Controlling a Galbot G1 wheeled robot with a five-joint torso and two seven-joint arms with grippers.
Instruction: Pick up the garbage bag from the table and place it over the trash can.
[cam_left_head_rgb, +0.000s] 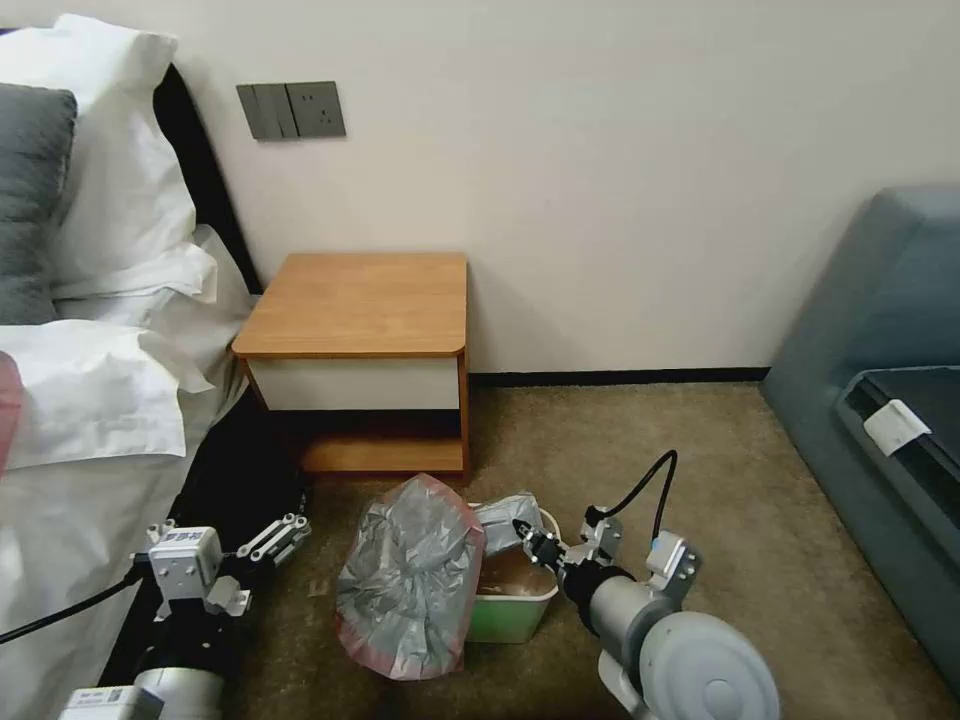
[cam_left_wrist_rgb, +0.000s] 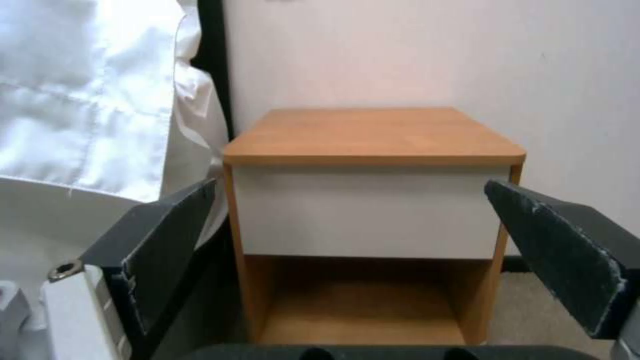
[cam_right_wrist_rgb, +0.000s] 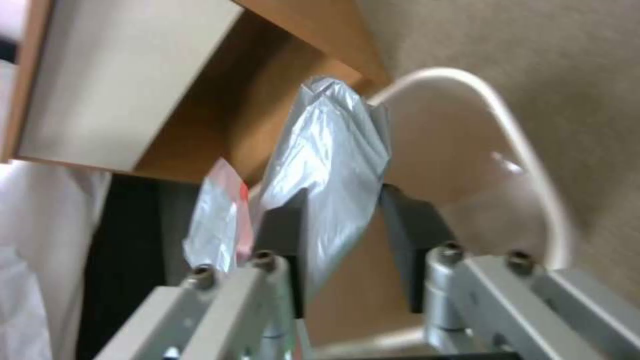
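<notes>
One garbage bag (cam_left_head_rgb: 410, 575), grey, draped over the trash can (cam_left_head_rgb: 515, 600) at 6 o'clock from the surface (cam_left_head_rgb: 360, 300); right gripper (cam_left_head_rgb: 527, 535) jaws release it. Left gripper (cam_left_head_rgb: 285, 535) jaws wide apart, holding nothing.

No legible text or labels

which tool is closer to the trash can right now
Right. The right tool is over the beige-white plastic trash can, releasing the crinkly grey garbage bag. The left tool hangs open beyond the bag, by the bed.
</notes>
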